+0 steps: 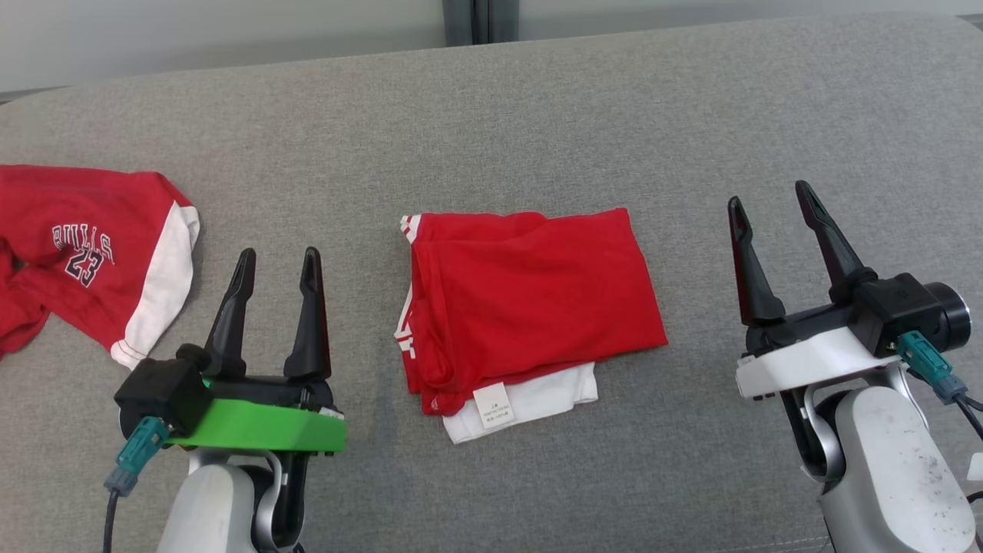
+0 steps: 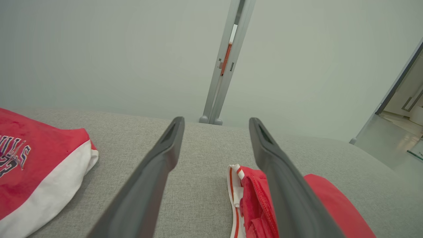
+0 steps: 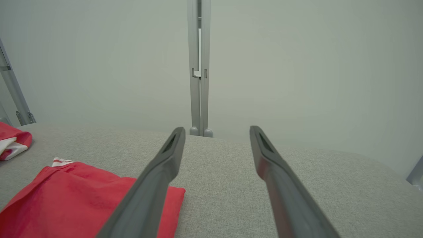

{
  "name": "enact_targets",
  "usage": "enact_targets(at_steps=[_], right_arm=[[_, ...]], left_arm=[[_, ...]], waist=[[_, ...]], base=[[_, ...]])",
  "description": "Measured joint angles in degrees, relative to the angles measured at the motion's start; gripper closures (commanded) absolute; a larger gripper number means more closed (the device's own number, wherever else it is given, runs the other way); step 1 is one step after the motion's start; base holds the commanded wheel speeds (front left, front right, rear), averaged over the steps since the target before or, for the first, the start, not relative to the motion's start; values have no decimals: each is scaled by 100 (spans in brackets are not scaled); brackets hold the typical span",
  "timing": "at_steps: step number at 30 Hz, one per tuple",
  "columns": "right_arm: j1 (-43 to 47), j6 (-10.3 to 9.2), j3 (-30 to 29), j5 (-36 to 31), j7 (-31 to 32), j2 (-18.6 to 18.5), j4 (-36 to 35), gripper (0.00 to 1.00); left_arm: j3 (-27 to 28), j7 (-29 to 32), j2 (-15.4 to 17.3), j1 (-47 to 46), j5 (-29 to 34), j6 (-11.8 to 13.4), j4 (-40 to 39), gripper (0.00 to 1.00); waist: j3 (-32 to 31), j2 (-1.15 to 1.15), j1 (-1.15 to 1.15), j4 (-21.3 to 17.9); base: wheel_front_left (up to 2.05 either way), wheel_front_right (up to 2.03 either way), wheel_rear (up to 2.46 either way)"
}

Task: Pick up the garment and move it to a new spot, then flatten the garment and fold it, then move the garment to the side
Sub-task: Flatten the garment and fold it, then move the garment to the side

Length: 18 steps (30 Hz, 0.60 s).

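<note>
Grey fabric surface (image 1: 537,115) spans frame, woven texture, rounded far edge along top. Folded red garment (image 1: 530,292) lies flat at centre: white layer and white label (image 1: 494,405) poking out at lower edge, red-white striped trim on left side. Red jersey (image 1: 84,253) at left edge, rumpled, white side panel, "BULLS 23" print upside down. Two pieces well apart.

red garment (image 1: 530,296) (white trim), grey fabric-covered table
</note>
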Motion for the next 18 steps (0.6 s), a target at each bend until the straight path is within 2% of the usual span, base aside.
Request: enact_targets(at_steps=[18], right_arm=[[2, 0, -163, -134, 0, 127, 223, 0]], left_arm=[[-92, 0, 0, -3, 34, 0, 68, 0]], waist=[[64, 0, 0, 113]], base=[[0, 0, 0]])
